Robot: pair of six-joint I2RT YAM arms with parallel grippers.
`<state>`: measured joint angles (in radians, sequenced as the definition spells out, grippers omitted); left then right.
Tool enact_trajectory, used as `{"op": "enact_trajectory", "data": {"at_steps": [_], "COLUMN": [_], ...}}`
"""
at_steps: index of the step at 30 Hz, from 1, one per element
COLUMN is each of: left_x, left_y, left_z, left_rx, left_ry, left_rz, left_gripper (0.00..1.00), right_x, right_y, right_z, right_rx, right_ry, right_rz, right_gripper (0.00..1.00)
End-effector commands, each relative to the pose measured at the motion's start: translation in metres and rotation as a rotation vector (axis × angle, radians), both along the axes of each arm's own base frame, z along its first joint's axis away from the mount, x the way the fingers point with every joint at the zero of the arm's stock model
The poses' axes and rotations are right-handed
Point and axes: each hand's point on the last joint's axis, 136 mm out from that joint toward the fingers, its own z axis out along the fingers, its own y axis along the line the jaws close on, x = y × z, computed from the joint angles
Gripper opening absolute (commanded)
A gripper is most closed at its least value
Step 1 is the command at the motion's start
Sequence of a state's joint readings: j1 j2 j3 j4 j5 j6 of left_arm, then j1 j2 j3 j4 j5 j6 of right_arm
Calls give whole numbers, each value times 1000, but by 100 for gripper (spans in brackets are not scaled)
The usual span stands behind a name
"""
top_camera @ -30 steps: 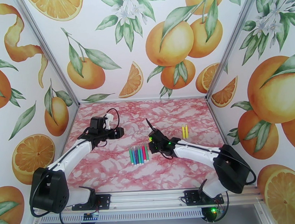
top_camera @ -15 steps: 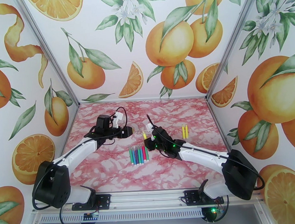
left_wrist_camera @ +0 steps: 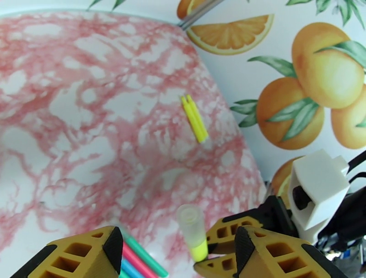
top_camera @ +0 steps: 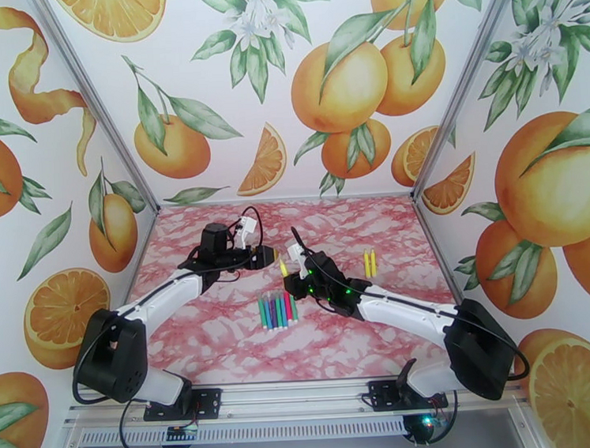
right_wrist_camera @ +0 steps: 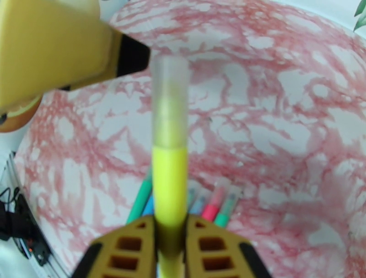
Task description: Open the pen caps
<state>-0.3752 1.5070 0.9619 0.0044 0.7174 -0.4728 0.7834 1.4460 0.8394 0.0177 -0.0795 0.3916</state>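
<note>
My spread left gripper (top_camera: 270, 258) has neared the pen (right_wrist_camera: 170, 183) my right gripper (right_wrist_camera: 170, 231) pinches. Its frosted cap (right_wrist_camera: 170, 98) is on.

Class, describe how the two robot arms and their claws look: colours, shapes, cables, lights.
The left arm and right arm share white tubular links and bulky black joints. Thin black cables loop above each wrist; small green lights glow on the right arm. The left claw and right claw have mustard-yellow fingers with lattice cut-outs and black inner faces.

Orange-print walls (top_camera: 288, 87) enclose a seemingly marble-patterned pink tabletop (top_camera: 222, 343).
</note>
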Motion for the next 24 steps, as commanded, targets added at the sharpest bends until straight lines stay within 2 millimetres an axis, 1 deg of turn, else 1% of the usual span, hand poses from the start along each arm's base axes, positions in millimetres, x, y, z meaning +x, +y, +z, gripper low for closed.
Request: {"op": "enact_trajectory", "data": {"at_steps": [1,4,8,14,16,18,20,23,24], "left_x": [4,3,1,0,-1,-1,-1,-3,-3], "left_y": [-10,-13,-20,-27,-28,-29,-29,-30,-30], "left_z": [21,20,21,22,23,23,24,23,24], "left_rx": [-45,-49,-71,-78,-81,-82,-84,-83,-84], "left_ry": [-51,-45,-39,-36,-36,-35,-34,-33,-34], "left_rz": [-33,-40,-61,-76,-82,-86,-88,-91,-93], "left_gripper": [66,65,59,55,51,41,36,33,30], "right_x": [3,2,0,-1,-1,-1,-1,0,1], "right_y": [12,15,18,20,21,21,20,19,19], "right_z": [31,35,38,42,42,42,42,41,42], "right_rx": [65,78,81,87,86,86,86,79,78], "right_ry": [-76,-90,-110,-124,-125,-129,-130,-133,-136], "right_rz": [38,48,58,64,65,63,62,55,52], "right_gripper": [18,18,18,18,18,18,18,18,18]}}
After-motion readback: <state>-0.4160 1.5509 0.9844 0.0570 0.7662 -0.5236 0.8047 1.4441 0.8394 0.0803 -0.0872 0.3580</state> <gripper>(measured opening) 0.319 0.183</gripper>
